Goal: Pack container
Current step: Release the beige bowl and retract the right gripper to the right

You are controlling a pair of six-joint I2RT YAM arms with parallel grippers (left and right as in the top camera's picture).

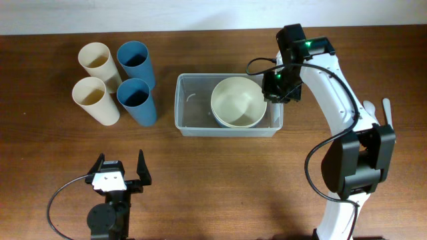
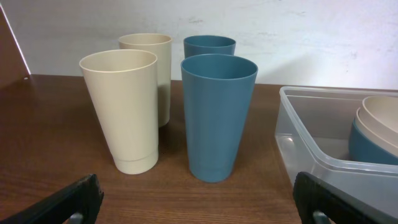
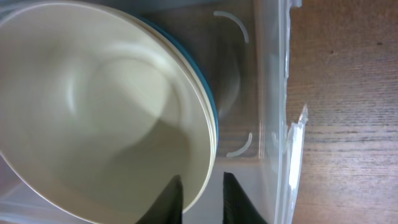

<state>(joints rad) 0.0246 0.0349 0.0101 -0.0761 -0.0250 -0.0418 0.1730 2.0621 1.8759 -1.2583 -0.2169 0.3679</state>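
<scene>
Overhead first: container (image 1: 193,128) sits mid-table with bowls (image 1: 239,101) stacked in its right half. Four cups (image 1: 117,82) stand outside at left, so packing looks partly done. Left gripper (image 1: 121,164) waits near the front edge, jaws spread and empty. Right gripper (image 1: 275,85) is at the bowls' right rim.

Left wrist: a blue bowl (image 2: 368,144) shows beneath cream ones; the frame cuts off their count.

Right wrist: fingers (image 3: 171,199) straddle the top rim. They are opening to release it.
</scene>
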